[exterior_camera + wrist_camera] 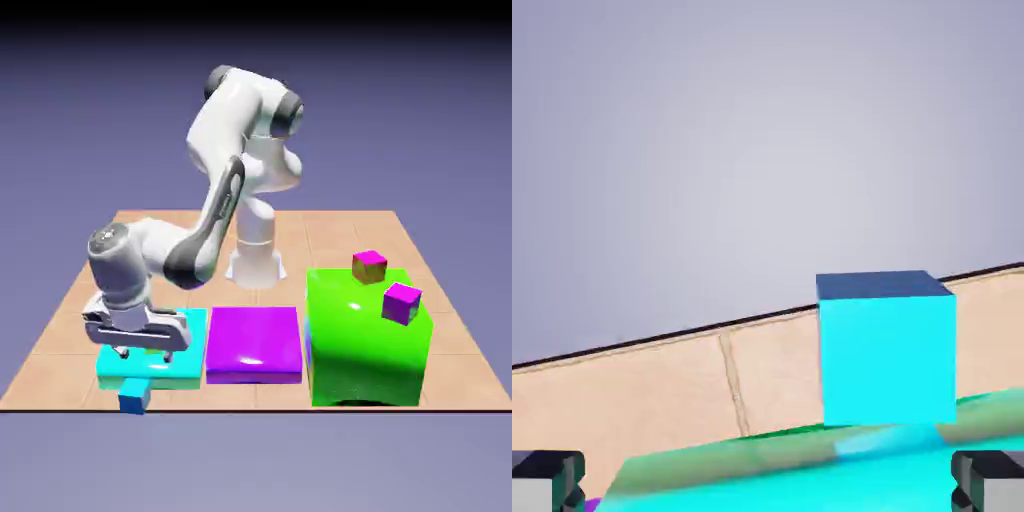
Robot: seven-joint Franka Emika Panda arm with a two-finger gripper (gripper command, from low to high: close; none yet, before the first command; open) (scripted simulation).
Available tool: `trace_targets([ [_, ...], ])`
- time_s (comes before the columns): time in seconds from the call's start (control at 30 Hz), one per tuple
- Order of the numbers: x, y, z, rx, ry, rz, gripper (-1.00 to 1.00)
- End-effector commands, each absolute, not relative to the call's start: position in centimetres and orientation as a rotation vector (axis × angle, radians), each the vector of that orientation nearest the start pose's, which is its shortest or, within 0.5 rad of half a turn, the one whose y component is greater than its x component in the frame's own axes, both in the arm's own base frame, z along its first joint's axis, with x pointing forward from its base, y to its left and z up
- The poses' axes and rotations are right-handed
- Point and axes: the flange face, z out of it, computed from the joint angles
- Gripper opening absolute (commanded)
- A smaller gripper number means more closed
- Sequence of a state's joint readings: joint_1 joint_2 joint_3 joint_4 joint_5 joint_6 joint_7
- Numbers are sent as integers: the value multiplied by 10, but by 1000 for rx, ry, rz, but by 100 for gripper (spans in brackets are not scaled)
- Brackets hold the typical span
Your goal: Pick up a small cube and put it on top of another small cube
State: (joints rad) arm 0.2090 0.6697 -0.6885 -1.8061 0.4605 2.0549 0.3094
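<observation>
A small blue cube [134,397] sits on the table at its near edge, touching the front of a flat cyan slab [185,368]. My gripper [143,352] hangs open just above the slab, a little behind the cube, with nothing between its fingers. In the hand view the same cube [887,350] stands past the slab's edge [772,465], right of the middle. Both grey fingertips [547,482] show wide apart in the bottom corners, and my gripper [768,488] holds nothing. Another small cube [369,266], magenta on top with yellowish sides, rests on the green block.
A flat magenta slab [255,345] lies right of the cyan one. A tall green block [350,350] stands at the exterior view's right, and a small magenta cube [402,303] lies on it. The table's near edge [250,408] runs under the blue cube.
</observation>
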Motion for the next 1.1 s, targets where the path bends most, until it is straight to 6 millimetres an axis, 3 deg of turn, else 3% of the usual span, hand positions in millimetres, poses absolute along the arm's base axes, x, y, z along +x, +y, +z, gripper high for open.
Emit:
trace_targets([
  [0.0, 576, -246, 217, -2766, 1507, 396, 0],
  [0.27, 593, -264, 184, -2842, 1475, 594, 0],
  [0.37, 575, -261, 118, -2842, 1475, 594, 0],
  [0.4, 575, -261, 118, -2842, 1475, 594, -100],
  [0.43, 575, -261, 118, -2842, 1475, 594, -100],
  [0.53, 593, -261, 184, -2843, 1465, 600, -100],
  [0.67, 594, -199, 182, -2873, 1239, 713, -100],
  [0.83, 587, -143, 191, -2970, 894, 817, -100],
  [1.07, 578, -32, 238, -3117, 318, 831, -100],
])
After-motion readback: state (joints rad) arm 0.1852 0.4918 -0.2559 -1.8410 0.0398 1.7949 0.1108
